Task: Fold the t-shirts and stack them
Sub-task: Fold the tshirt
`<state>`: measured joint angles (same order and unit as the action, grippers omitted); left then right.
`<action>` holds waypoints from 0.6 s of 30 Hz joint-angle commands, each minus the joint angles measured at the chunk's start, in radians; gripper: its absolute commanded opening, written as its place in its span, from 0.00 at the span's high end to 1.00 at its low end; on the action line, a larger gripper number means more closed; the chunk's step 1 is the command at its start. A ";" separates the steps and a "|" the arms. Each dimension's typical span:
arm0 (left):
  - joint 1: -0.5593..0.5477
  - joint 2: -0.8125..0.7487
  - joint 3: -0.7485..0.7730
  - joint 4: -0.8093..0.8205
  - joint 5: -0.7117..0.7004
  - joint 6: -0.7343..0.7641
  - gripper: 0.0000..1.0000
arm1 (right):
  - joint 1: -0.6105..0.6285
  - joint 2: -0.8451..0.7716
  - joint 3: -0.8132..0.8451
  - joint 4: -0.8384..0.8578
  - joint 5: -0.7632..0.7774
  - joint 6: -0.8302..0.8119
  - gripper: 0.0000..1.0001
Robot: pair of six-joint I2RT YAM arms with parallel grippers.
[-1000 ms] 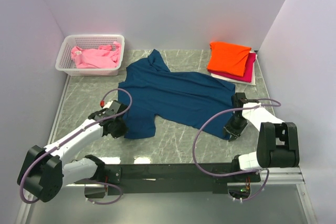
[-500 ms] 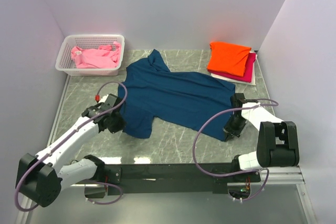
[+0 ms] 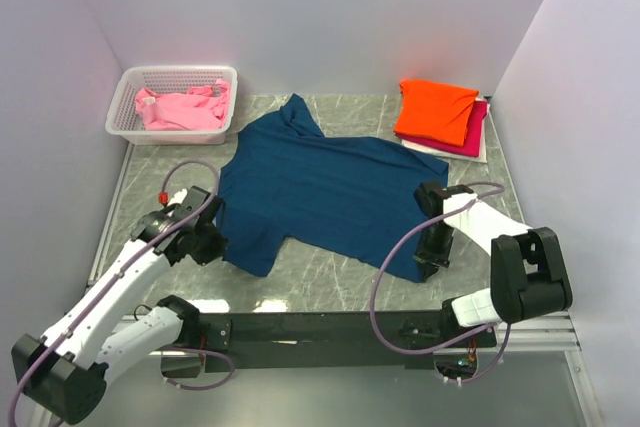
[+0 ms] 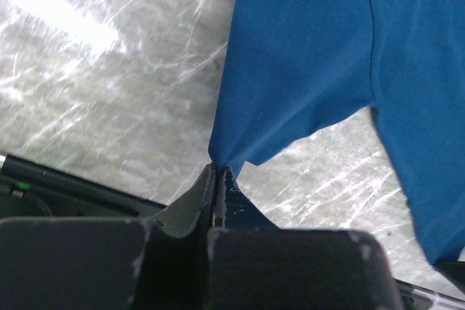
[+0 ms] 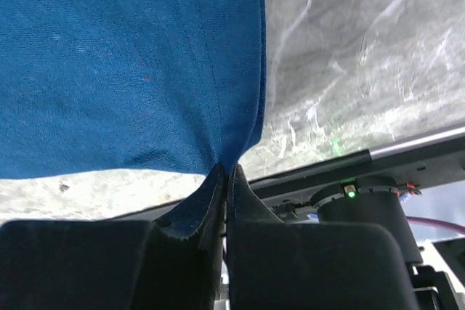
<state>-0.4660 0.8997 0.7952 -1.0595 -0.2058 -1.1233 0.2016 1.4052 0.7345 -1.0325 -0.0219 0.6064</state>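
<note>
Over the bench [image 3: 330, 285], top view: navy t-shirt [image 3: 320, 182] spread flat mid-bench, left pincer [image 3: 214, 245] at its near-left sleeve corner, right pincer [image 3: 426, 263] at its near-right hem corner | left wrist: pincer pinched tight on the sleeve corner | right wrist: pincer pinched tight on the hem corner

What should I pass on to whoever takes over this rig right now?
Left pincer: shut on the near-left edge of the navy t-shirt.
Right pincer: shut on its near-right corner.
Navy t-shirt: spread on the table, not folded.
Done: orange t-shirt folded atop the magenta t-shirt and white t-shirt, far right.
Left: fold and stack the navy one, then the pink t-shirt in the basket.
</note>
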 commanded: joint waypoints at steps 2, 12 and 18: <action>0.003 -0.061 0.024 -0.115 0.009 -0.067 0.99 | 0.036 -0.041 0.008 -0.070 0.020 0.024 1.00; 0.003 -0.137 -0.001 -0.139 0.031 -0.083 0.99 | 0.079 -0.114 -0.034 -0.081 0.004 0.053 1.00; 0.003 -0.001 0.056 -0.005 0.037 0.005 0.99 | 0.073 -0.130 -0.007 -0.069 0.014 0.043 1.00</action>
<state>-0.4660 0.8326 0.7975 -1.1561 -0.1783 -1.1694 0.2726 1.2980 0.7105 -1.0901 -0.0196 0.6426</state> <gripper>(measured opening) 0.018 0.019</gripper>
